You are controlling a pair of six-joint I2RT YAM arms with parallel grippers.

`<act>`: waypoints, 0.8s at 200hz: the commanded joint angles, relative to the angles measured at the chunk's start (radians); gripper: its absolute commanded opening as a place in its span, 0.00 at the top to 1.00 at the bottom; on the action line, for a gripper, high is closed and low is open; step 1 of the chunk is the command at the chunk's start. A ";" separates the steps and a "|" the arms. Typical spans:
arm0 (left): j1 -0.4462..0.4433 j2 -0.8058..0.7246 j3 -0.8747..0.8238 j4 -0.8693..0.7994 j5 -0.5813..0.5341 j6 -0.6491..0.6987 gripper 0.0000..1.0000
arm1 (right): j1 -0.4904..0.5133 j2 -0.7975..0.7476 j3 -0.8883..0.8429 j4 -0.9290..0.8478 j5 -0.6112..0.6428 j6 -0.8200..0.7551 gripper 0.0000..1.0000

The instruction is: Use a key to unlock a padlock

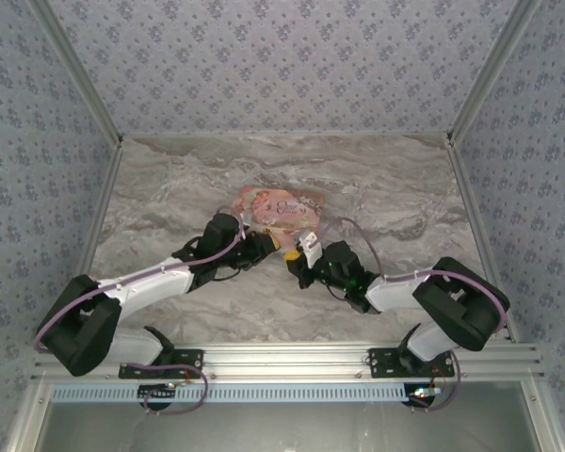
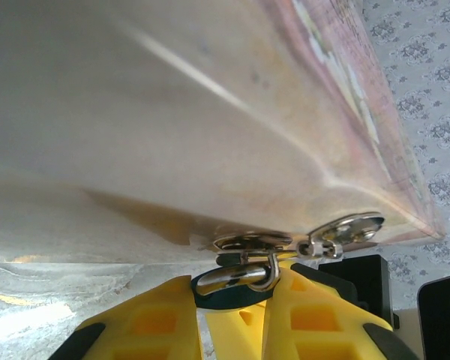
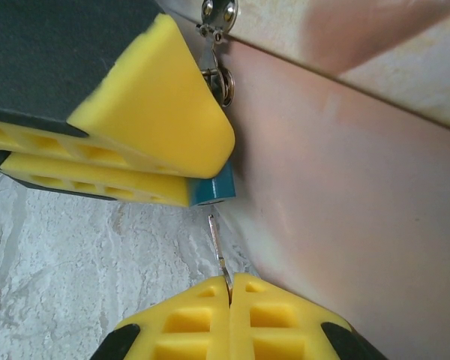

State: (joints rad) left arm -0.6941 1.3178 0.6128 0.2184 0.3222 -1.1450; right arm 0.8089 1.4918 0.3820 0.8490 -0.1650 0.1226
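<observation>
- Marbled grey worktop [image 1: 169, 198] lies between walls [image 1: 264, 56] of flowered paper. Both arms meet near its middle, at the near side of the pink box [image 1: 275, 209].
- Your left pincer [image 2: 232, 304] is clenched on the padlock [image 2: 240, 276]. The teal body sits between the yellow fingers, and the silvery shackle sticks out and is hooked into the metal hasp [image 2: 345, 229] on the box.
- Your right pincer [image 3: 229, 291] is closed tight on the key [image 3: 217, 244]. Only the thin blade comes out from between the fingertips.
- The relation that matters shows in the right wrist view: the padlock is straight ahead of the right pincer, just beyond the tip of the key.
- The long axis of the key points at the free end of the teal body and leans a little to the left.
- Tip and body are very near, but a small gap shows between them, so I judge that the key is not yet inside.
- The keyhole itself cannot be made out, because the end face is too small.
- The right arm is the one that has to move; the left arm only holds the lock.
- For the next move I think you must push along the axis of the key, with a small sideways correction. If the tip misses, it can slide between the body and the box wall, and the blade may turn in the fingers.
</observation>
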 commanded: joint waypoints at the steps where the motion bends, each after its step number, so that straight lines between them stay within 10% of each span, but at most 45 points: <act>1: -0.015 -0.033 0.028 0.048 0.081 -0.006 0.85 | 0.004 -0.017 -0.006 -0.010 0.041 0.011 1.00; 160: -0.016 -0.029 0.024 0.041 0.085 -0.003 0.85 | -0.018 -0.036 0.020 0.024 0.024 0.034 1.00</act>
State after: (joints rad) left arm -0.6941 1.3178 0.6128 0.2207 0.3264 -1.1458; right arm 0.8093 1.4769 0.3782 0.8490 -0.1539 0.1421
